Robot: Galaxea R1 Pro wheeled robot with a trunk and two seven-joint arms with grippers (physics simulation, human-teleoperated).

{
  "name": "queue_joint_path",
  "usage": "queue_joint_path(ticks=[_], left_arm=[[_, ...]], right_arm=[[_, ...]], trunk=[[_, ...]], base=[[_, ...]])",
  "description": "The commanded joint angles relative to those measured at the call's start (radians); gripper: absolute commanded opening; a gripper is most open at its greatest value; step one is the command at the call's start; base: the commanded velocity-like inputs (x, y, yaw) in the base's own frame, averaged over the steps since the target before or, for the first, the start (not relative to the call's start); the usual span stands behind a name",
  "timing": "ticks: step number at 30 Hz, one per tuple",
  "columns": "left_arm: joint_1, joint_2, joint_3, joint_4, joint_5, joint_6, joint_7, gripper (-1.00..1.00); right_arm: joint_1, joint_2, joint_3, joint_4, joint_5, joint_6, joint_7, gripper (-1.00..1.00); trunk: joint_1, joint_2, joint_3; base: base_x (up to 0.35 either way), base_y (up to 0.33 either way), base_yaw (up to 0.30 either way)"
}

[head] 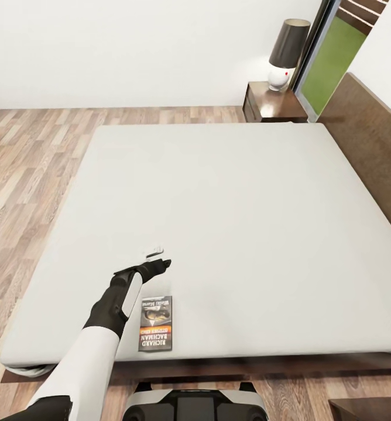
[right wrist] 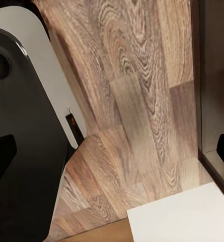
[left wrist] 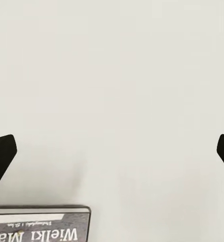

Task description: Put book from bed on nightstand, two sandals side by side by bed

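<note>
A white wall (head: 131, 52) is running along the far side; plank floor (head: 26, 175) is showing left, and a lamp (head: 286, 52) is standing far right beside a window (head: 333, 61).

Left arm (head: 96, 339) enters the head view from 7 o'clock and reaches toward 1 o'clock: white forearm, black wrist cuff, nearly straight. Left gripper (head: 155, 257) leads at the tip, black fingers pointing toward 12–1 o'clock. In the left wrist view its two dark fingertips (left wrist: 2, 154) sit at opposite frame edges, jaws spread wide with nothing between them. Right gripper (right wrist: 112, 151): fingertips likewise far apart, jaws parted and holding nothing. Robot base (head: 192, 403) at 6 o'clock.
</note>
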State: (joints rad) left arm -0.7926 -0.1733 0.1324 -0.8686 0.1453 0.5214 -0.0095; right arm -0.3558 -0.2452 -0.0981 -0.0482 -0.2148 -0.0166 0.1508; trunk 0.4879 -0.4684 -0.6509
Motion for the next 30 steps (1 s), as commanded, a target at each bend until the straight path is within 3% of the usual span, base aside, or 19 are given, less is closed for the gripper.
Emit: queue_joint_path(ticks=[1, 6, 9, 11, 13, 16, 21, 30], left_arm=[[0.000, -0.001, 0.004, -0.001, 0.006, 0.006, -0.001, 1.00], [0.000, -0.001, 0.004, -0.001, 0.005, 0.006, 0.005, 1.00], [0.000, -0.001, 0.002, -0.001, 0.004, 0.009, 0.043, 1.00], [0.000, -0.001, -0.006, 0.002, 0.004, 0.012, 0.150, 1.00], [-0.001, -0.001, -0.022, 0.009, 0.005, 0.014, 0.217, 1.00], [0.000, -0.001, -0.068, 0.025, 0.007, 0.014, 0.277, 1.00], [-0.001, -0.001, -0.120, 0.044, 0.009, 0.014, 0.302, 1.00], [0.000, -0.001, -0.132, 0.048, 0.011, 0.014, 0.308, 1.00]], right_arm=[[0.000, 0.000, -0.008, 0.001, -0.003, -0.002, 0.006, 1.00], [0.000, 0.000, -0.008, 0.001, -0.003, -0.002, 0.006, 1.00], [0.000, 0.000, -0.008, 0.001, -0.003, -0.002, 0.006, 1.00], [0.000, 0.000, -0.008, 0.001, -0.003, -0.002, 0.006, 1.00], [0.000, 0.000, -0.008, 0.001, -0.003, -0.002, 0.006, 1.00], [0.000, 0.000, -0.008, 0.001, -0.003, -0.002, 0.006, 1.00], [0.000, 0.000, -0.008, 0.001, -0.003, -0.002, 0.006, 1.00], [0.000, 0.000, -0.008, 0.001, -0.003, -0.002, 0.006, 1.00]], trunk=[[0.004, -0.009, -0.004], [0.023, -0.044, -0.020], [0.035, -0.065, -0.029], [0.043, -0.079, -0.036], [0.050, -0.093, -0.042], [0.062, -0.114, -0.051], [0.081, -0.149, -0.067], [0.115, -0.212, -0.095]], base=[[0.000, 0.000, 0.000], [0.000, 0.000, 0.000], [0.000, 0.000, 0.000], [0.000, 0.000, 0.000], [0.000, 0.000, 0.000], [0.000, 0.000, 0.000], [0.000, 0.000, 0.000], [0.000, 0.000, 0.000]])
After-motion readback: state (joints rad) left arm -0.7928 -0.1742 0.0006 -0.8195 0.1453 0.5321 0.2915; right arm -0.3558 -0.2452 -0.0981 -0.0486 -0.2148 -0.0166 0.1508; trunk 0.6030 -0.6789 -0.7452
